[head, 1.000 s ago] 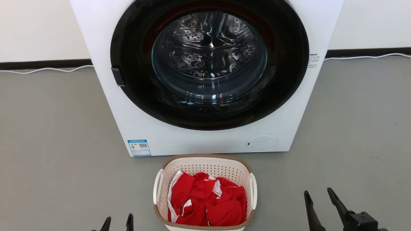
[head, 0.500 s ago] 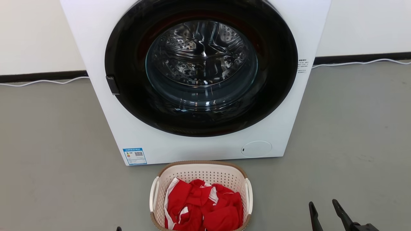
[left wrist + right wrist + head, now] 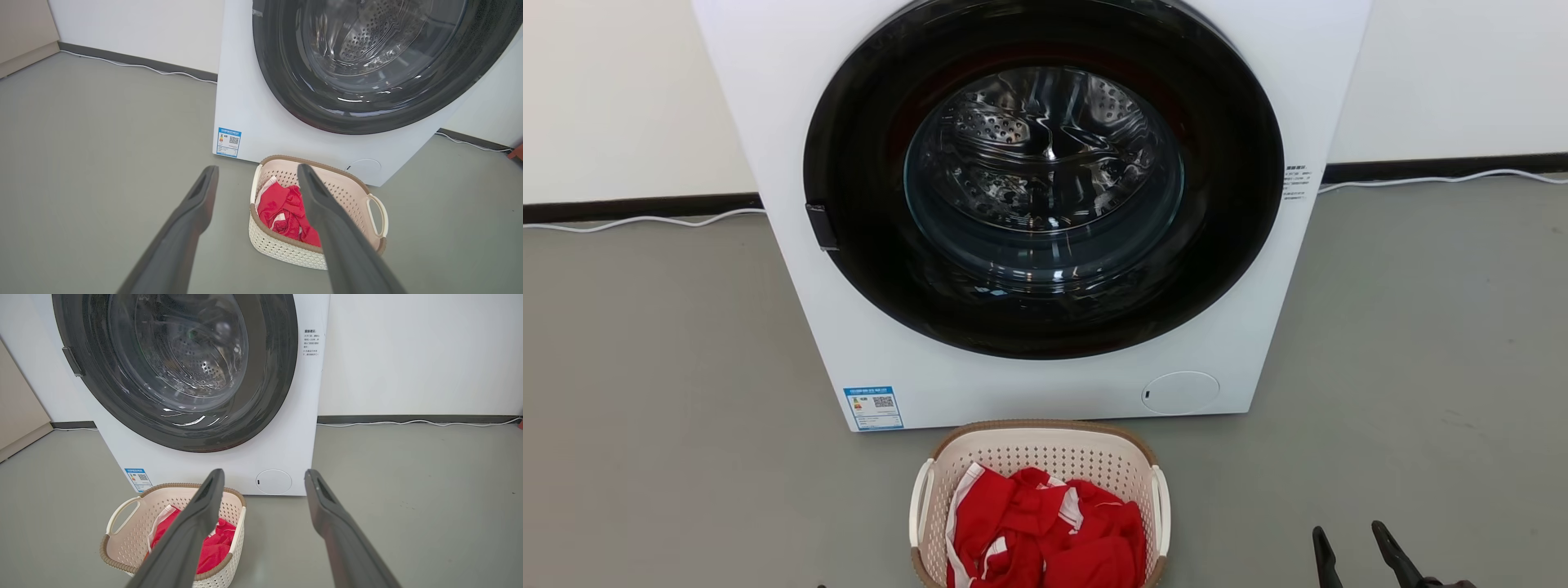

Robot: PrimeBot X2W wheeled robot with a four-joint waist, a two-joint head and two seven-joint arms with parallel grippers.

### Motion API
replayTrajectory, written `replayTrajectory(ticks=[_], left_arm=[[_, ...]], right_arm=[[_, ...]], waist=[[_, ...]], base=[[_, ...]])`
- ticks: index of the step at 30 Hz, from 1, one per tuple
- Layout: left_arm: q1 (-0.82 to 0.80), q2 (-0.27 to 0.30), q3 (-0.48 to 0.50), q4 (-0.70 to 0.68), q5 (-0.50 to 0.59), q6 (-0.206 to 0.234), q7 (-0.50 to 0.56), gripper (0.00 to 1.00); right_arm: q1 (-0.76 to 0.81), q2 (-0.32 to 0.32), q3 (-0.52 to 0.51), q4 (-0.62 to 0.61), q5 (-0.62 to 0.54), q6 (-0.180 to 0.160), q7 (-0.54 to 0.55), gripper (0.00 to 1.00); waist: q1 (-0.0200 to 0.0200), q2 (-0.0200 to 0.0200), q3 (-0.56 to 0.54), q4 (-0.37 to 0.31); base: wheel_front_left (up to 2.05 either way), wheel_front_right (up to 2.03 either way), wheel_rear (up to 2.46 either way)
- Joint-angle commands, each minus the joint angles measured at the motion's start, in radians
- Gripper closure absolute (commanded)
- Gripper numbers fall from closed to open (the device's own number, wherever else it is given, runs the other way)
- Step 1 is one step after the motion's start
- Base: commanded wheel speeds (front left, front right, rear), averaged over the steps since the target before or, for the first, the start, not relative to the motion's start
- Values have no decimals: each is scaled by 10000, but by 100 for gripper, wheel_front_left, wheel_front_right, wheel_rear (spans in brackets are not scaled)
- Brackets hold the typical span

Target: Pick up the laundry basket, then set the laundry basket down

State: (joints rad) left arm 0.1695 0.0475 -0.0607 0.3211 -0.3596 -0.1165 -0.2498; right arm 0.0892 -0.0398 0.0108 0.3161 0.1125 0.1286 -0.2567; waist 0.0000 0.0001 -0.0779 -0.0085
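The laundry basket (image 3: 1045, 454) stands on the floor (image 3: 670, 367) just in front of the washing machine (image 3: 1029, 396), below its door and not touching it, with a crumpled cloth (image 3: 1045, 535) inside. Behind the machine is the wall (image 3: 621, 98), with a cable (image 3: 645, 220) along its foot. The right gripper (image 3: 1348, 532) hangs well to the basket's right, the left gripper (image 3: 257, 168) to its left
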Motion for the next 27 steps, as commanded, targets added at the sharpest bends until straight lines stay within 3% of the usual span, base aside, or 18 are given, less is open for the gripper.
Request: replayTrajectory(ticks=[1, 23, 24, 27], left_arm=[[-190, 41, 354, -276, 101, -90, -120, 0], [-226, 29, 392, -237, -15, -133, -120, 0], [0, -15, 96, -31, -10, -81, 2, 100], [9, -105, 84, 309, -19, -79, 31, 100]], right_arm=[[-104, -104, 180, -208, -34, 21, -51, 0], [-111, -104, 230, -176, -41, 21, -51, 0], [29, 4, 10, 11, 2, 0, 0, 100], [67, 84, 40, 336, 12, 0, 5, 100]], waist=[[0, -1, -11, 15], [0, -1, -3, 164], [0, -1, -5, 164], [0, -1, -4, 165]], base=[[0, 0, 0], [0, 0, 0], [0, 0, 0], [0, 0, 0]])
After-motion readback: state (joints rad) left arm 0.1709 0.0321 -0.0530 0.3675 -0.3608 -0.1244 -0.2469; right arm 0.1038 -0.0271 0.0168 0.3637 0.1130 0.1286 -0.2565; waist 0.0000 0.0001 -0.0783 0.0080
